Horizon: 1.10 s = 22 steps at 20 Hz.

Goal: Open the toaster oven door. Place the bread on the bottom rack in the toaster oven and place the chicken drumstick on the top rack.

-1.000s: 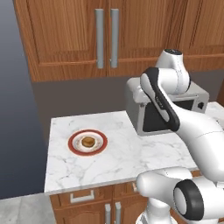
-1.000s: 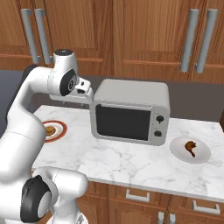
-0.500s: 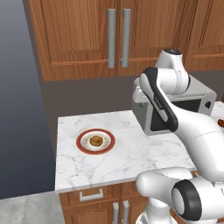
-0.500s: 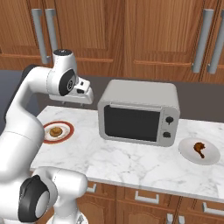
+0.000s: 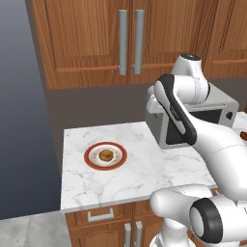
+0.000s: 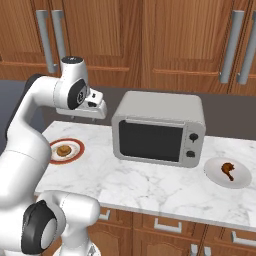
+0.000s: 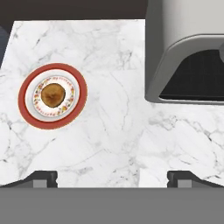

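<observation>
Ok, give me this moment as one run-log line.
gripper: open, empty, above counter | oven door: shut | bun: on red-rimmed plate | drumstick: on white plate

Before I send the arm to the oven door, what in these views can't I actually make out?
- Racks: behind the shut toaster oven door; dark glass hides them in the right base view.
- Door handle: too faint in the right base view; the arm covers it in the left base view.
- Drumstick: cut off at the left base view's right edge.
- Toaster oven: cropped in the hand view.
</observation>
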Motion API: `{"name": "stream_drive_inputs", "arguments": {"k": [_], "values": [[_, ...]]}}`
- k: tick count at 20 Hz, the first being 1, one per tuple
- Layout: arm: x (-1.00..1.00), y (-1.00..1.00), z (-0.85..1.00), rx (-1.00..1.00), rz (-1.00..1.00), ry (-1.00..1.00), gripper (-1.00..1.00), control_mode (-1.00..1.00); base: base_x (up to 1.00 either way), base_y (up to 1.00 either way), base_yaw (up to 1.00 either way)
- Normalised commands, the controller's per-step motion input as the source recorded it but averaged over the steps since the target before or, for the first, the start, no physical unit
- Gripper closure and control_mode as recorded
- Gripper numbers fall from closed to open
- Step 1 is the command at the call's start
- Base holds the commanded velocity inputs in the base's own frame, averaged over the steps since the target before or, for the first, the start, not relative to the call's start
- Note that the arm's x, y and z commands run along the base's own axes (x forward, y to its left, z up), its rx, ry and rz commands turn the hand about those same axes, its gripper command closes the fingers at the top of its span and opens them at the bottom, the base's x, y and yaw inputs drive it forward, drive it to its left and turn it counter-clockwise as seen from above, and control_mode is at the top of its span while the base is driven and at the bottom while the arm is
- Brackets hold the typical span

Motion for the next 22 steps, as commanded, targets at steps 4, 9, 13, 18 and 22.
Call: {"name": "stream_drive_inputs", "arguments": {"k": [4, 9, 13, 18, 22], "values": [[0.00, 0.00, 0.00, 0.00, 0.00, 0.00, -1.00, -1.00, 0.00, 0.00, 0.00], [0.00, 0.00, 0.00, 0.00, 0.00, 0.00, -1.00, -1.00, 0.00, 0.00, 0.00], [-0.09, 0.00, 0.00, 0.00, 0.00, -0.02, -1.00, -1.00, 0.00, 0.00, 0.00], [-0.40, -0.03, -0.10, 0.03, -0.02, -0.05, -1.00, -1.00, 0.00, 0.00, 0.00], [-0.39, -0.45, -0.09, 0.12, -0.27, -0.10, -1.00, -1.00, 0.00, 0.00, 0.00]]}}
